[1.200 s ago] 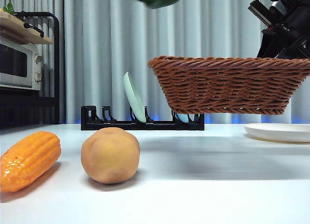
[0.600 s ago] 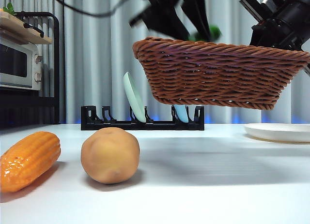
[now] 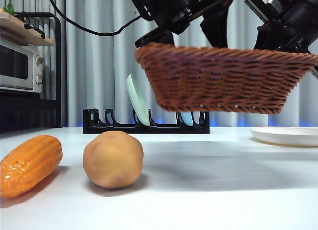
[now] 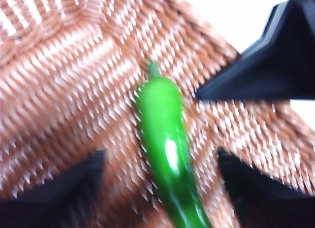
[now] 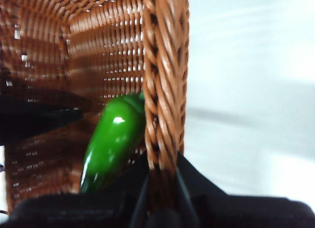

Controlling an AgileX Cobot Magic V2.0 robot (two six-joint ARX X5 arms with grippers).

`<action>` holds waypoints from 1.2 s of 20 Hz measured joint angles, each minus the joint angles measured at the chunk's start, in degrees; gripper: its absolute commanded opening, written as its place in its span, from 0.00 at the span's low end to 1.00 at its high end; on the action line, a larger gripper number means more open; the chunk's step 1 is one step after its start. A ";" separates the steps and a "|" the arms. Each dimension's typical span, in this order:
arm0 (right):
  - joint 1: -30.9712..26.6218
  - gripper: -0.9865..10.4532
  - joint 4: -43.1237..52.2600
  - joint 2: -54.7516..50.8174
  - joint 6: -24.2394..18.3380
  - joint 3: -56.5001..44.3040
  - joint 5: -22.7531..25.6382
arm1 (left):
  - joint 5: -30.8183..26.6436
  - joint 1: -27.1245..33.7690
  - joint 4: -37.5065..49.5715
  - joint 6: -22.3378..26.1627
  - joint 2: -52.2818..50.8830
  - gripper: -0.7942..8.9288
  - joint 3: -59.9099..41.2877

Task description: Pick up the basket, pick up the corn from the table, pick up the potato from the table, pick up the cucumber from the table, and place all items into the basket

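Observation:
The brown wicker basket (image 3: pixel 223 81) hangs in the air over the table's right half. My right gripper (image 5: pixel 160 186) is shut on the basket's braided rim (image 5: pixel 162 65). The green cucumber (image 4: pixel 165 139) lies on the basket's woven floor (image 4: pixel 74 90), and it also shows in the right wrist view (image 5: pixel 110 139). My left gripper (image 4: pixel 161 154) hovers over it, open, with its jaws apart on either side and not touching it. In the front view the left arm (image 3: pixel 184 11) reaches down behind the rim. The corn (image 3: pixel 30 163) and the potato (image 3: pixel 113 159) lie on the white table (image 3: pixel 208 190) at the front left.
A black dish rack (image 3: pixel 99 124) with a pale green plate (image 3: pixel 136 101) stands at the back. A white plate (image 3: pixel 285 135) lies at the right edge. A toaster oven (image 3: pixel 20 66) under a wooden shelf stands at the far left.
The left arm came down into the basket with the cucumber and opened; the cucumber now lies inside. The basket rose a little, shifted left and tilted. Corn and potato stayed put.

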 measured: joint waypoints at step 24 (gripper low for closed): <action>-4.24 0.08 0.00 0.00 -2.12 0.00 1.03 | -20.72 0.02 -27.36 -17.44 -35.50 0.59 -28.17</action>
